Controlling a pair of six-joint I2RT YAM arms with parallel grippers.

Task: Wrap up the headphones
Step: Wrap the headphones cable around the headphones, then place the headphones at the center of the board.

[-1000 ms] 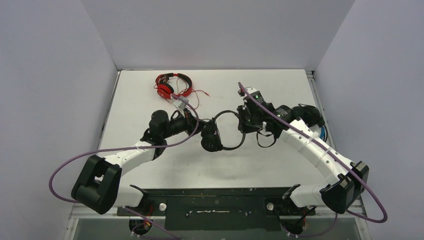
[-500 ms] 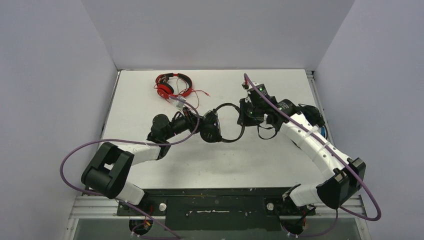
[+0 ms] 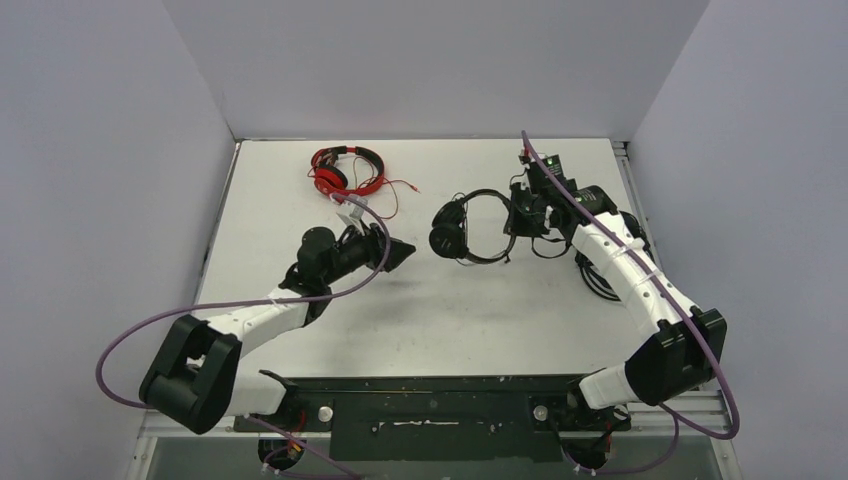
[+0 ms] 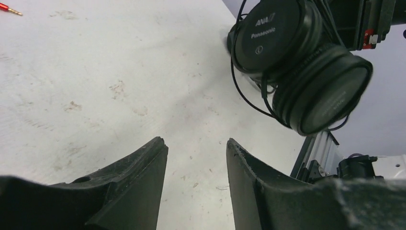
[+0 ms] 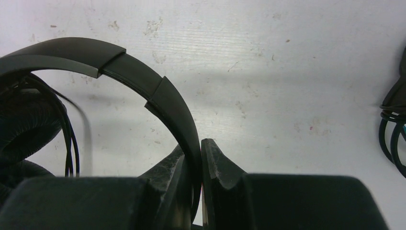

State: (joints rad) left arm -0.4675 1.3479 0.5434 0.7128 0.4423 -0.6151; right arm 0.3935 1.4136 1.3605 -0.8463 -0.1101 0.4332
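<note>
The job looks only partly done. The red headphones lie at the far left of the table. Their red cord trails loose beside them, so I think that pair is not wrapped yet.

The black headphones hang in the air over the middle of the table, towards the back. A thin black cord loops close by the ear cups. I cannot tell if it is wound all the way.

A dark thing lies under the right arm. I cannot tell what it is.

The right gripper is pressed together on the headband of the black headphones, and it alone holds them up. The left gripper sits near the ear cups but apart from them. Its fingers are spread partway, with only bare table showing between them. It holds nothing.
</note>
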